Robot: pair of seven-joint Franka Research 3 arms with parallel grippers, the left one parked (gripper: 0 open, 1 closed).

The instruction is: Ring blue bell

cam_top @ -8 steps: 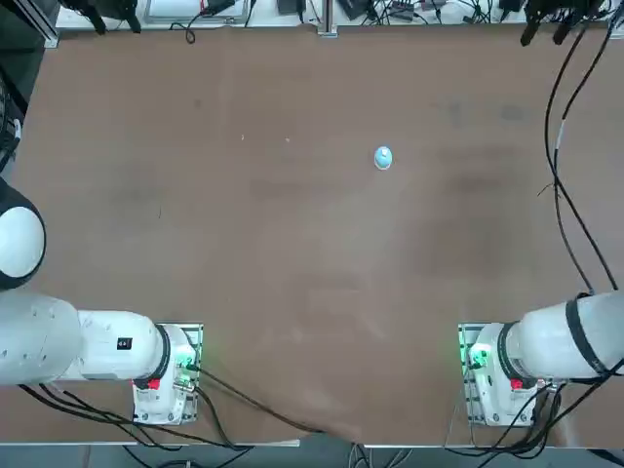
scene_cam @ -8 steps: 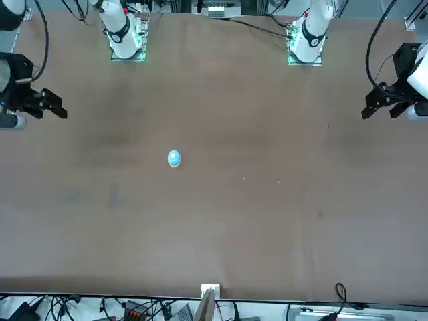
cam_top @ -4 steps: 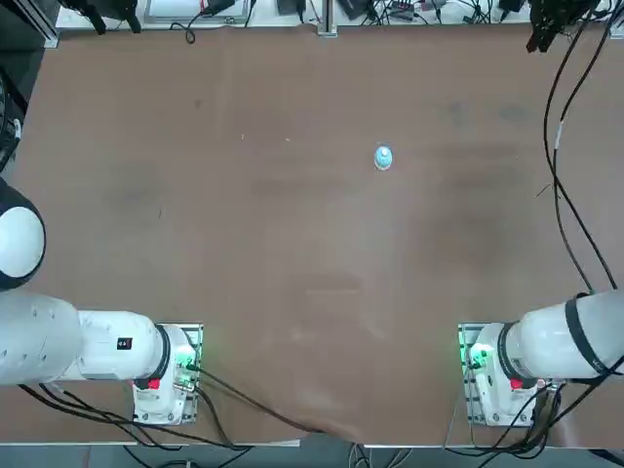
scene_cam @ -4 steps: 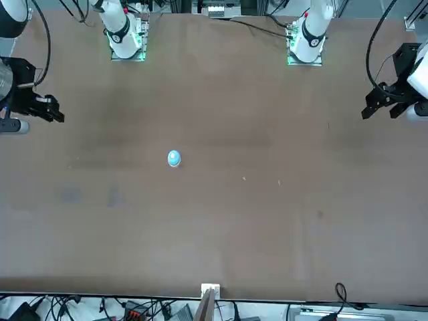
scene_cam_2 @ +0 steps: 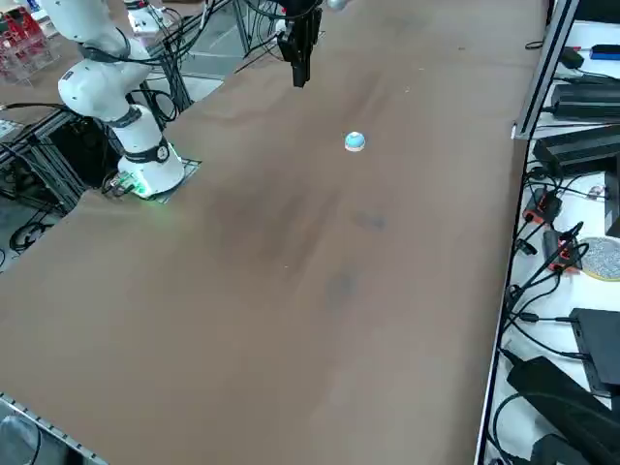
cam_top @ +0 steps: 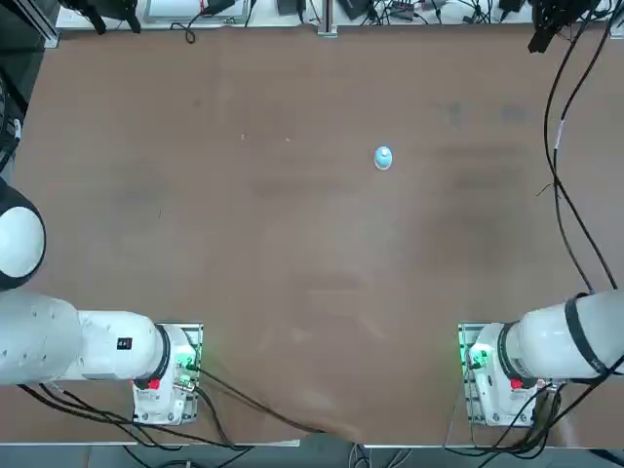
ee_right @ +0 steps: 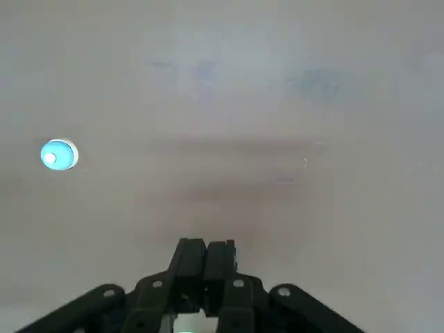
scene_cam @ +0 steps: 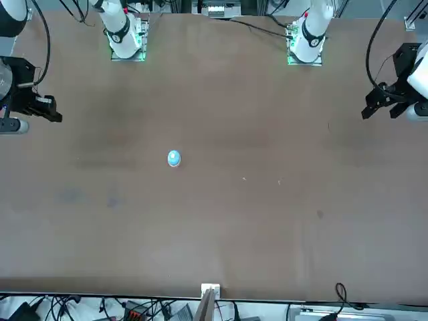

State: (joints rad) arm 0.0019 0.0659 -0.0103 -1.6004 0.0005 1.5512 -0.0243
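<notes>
The blue bell (cam_top: 382,158) is a small light-blue dome with a pale centre button, standing alone on the brown table (cam_top: 292,253). It also shows in the front view (scene_cam: 174,158), the right side view (scene_cam_2: 355,142) and the right wrist view (ee_right: 59,154). My right gripper (scene_cam: 53,115) hangs high above the table's right edge, well off to the bell's right and not touching it. Its fingers (ee_right: 206,253) are pressed together with nothing between them. From overhead the right gripper (cam_top: 539,39) sits at the far right corner, and the side view shows the right gripper (scene_cam_2: 298,66) pointing down.
Black cables (cam_top: 565,175) run from the right arm over the table's right part. The right arm's base (cam_top: 492,375) sits at the near edge. Cables and boxes (scene_cam_2: 581,116) line a shelf past the table's far edge.
The right gripper's fingers have gone from spread apart to pressed together. The gripper has drifted slightly. The bell has not moved.
</notes>
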